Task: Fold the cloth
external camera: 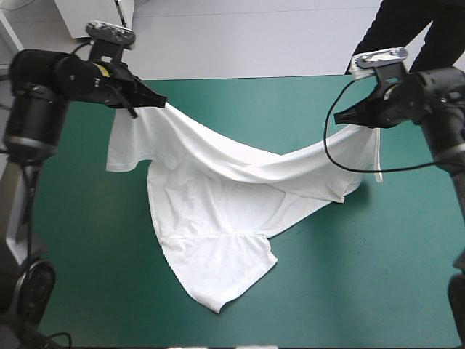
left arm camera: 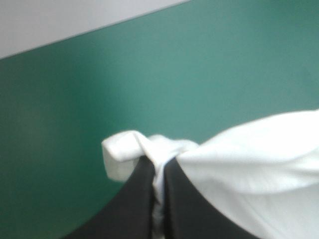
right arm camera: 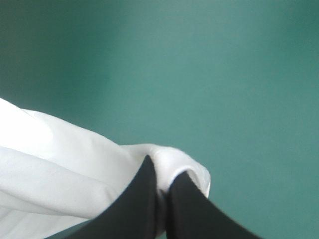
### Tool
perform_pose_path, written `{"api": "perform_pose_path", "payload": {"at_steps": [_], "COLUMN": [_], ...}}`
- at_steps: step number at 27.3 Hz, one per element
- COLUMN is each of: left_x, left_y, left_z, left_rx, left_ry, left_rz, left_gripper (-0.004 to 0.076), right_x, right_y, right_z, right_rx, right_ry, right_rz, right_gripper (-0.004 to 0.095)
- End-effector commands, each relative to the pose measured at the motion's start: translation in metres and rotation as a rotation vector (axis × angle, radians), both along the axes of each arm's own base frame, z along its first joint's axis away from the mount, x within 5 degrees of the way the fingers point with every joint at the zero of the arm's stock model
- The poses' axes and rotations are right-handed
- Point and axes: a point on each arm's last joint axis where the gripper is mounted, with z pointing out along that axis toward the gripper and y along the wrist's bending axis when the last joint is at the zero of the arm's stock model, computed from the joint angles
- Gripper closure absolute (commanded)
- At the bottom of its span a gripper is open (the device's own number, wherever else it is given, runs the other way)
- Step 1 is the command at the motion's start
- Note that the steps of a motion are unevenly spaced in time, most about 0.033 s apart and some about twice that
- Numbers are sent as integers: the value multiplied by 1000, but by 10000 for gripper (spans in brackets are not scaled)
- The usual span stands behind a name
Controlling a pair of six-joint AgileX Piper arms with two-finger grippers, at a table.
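Currently the white T-shirt (external camera: 218,211) hangs stretched between both arms near the table's (external camera: 378,291) far edge, sagging in the middle. Its lower part lies draped on the teal-green cover toward the near edge. The left fingers (left arm camera: 142,199) and the right fingers (right arm camera: 142,199) each clamp a bunched corner.

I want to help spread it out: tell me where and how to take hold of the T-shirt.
Probably best: grip the T-shirt by its loose end toward the near edge of the cover, coming from that side. That end lies flat, edges free; the left claw and right claw already pinch the raised corners, and the middle sags between.
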Motion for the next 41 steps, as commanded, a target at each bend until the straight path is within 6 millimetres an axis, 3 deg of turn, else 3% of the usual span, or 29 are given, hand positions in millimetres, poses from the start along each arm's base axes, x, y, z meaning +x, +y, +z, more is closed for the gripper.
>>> {"api": "perform_pose_path", "payload": {"at_steps": [1,5,8,12,15,21,25,30,34,38,41], "left_x": [24,58,77,98,108,110,108,103,98,80,40], "left_y": [-7,-14,-11,-1,6,13,11,9,10,20,21], "left_z": [-8,-40,-53,-56,-61,-72,-77,-82,-82,-57,-37], "left_rx": [-24,18,64,13,-3,22,1,-13,-2,-1,-52], "left_ry": [-49,-34,-70,-179,-197,-123,-71,8,50,10,143], "left_rz": [7,-7,21,89,108,123,109,99,97,114,79], "left_gripper": [733,733,733,733,733,708,535,302,265,265,265], "right_x": [44,95,125,152,160,159,153,147,144,127,96], "right_y": [1,4,2,-9,-20,-47,-62,-81,-91,-116,-128], "right_z": [-23,-69,-92,-112,-120,-120,-119,-117,-109,-80,-46], "right_rx": [-46,21,91,144,199,344,419,513,597,647,601], "right_ry": [-48,40,63,64,76,94,130,154,127,54,-2], "right_rz": [2,11,28,25,14,44,74,80,94,95,56], "right_gripper": [927,927,927,927,927,915,836,659,507,468,468]}}
